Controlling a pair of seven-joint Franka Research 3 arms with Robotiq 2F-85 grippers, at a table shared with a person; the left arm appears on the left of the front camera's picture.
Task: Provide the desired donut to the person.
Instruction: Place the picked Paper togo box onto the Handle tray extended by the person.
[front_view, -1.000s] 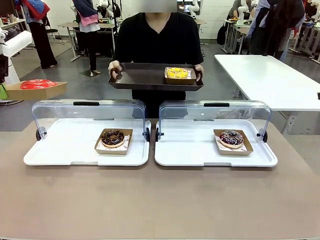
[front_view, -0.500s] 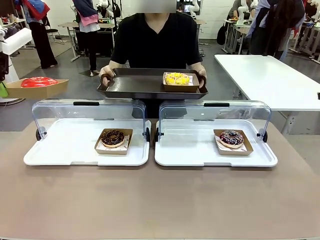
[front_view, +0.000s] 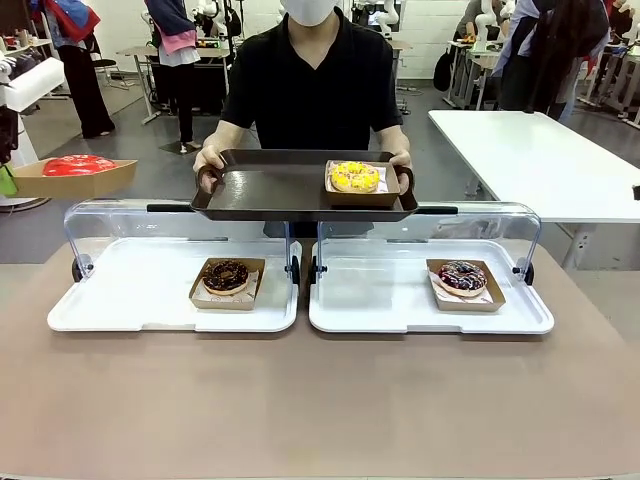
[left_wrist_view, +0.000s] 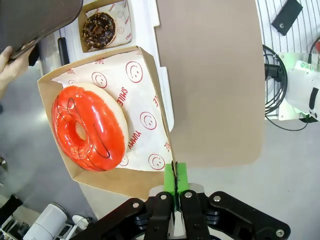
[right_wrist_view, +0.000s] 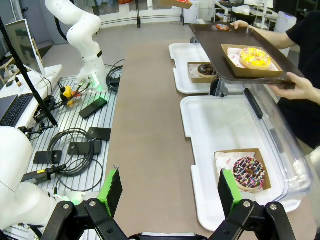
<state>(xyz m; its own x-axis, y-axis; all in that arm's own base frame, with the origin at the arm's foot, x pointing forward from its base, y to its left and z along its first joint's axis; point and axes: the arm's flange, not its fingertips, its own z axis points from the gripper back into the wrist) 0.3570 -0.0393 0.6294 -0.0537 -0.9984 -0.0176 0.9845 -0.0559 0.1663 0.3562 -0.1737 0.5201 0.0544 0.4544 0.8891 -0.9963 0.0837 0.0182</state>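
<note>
1. The left gripper (left_wrist_view: 175, 192), at the bottom of the left wrist view, pinches the rim of the cardboard box (left_wrist_view: 107, 182) holding the red donut (left_wrist_view: 89, 128); in the front view that box sits at the left edge.
2. The right gripper (right_wrist_view: 170, 192) stands spread wide, holding nothing, over bare table (right_wrist_view: 150, 150).
3. The person (front_view: 315, 75), top centre, holds the dark tray (front_view: 270, 190) above the display cases (front_view: 180, 225); its left half is bare, and the yellow donut (front_view: 354, 176) lies on its right half.

Glossy red donut (left_wrist_view: 89, 129) on white paper printed with red smileys (left_wrist_view: 137, 117); yellow-iced donut (front_view: 355, 176) on dark brown tray (front_view: 262, 188); chocolate donut (front_view: 226, 275); dark donut with multicoloured sprinkles (front_view: 462, 275); green pads (right_wrist_view: 114, 190).
</note>
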